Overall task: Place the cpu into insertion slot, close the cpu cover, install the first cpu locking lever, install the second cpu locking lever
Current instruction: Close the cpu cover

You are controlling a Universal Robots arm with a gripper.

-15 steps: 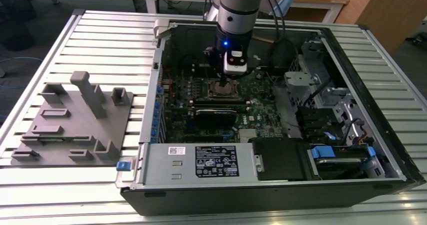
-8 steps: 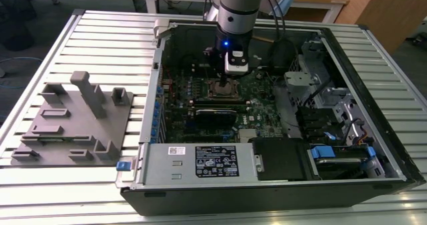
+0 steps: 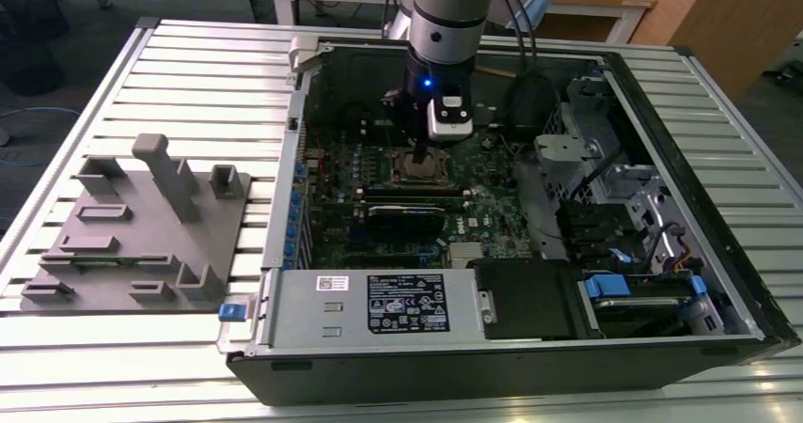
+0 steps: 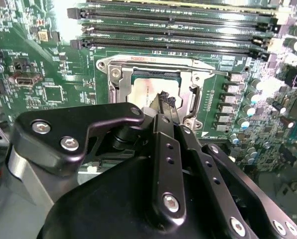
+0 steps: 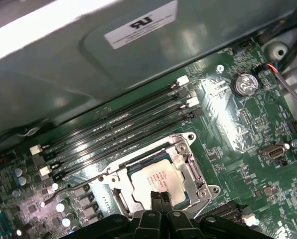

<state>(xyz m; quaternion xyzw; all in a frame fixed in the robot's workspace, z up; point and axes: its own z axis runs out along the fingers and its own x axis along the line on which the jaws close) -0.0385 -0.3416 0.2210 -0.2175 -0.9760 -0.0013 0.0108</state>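
A slatted metal table [image 3: 188, 66] carries an open computer case [image 3: 502, 374] and grey fixture [image 3: 138, 244].

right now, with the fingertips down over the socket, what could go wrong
1. The gripper, shut, hangs close over the flat square silver-grey cpu; an off-centre push could scratch or shift it.
2. The thin silver metal cpu cover frames the chip closely; a sideways slip might snag its edge.
3. Long black memory slots lie alongside, so swinging room is tight.
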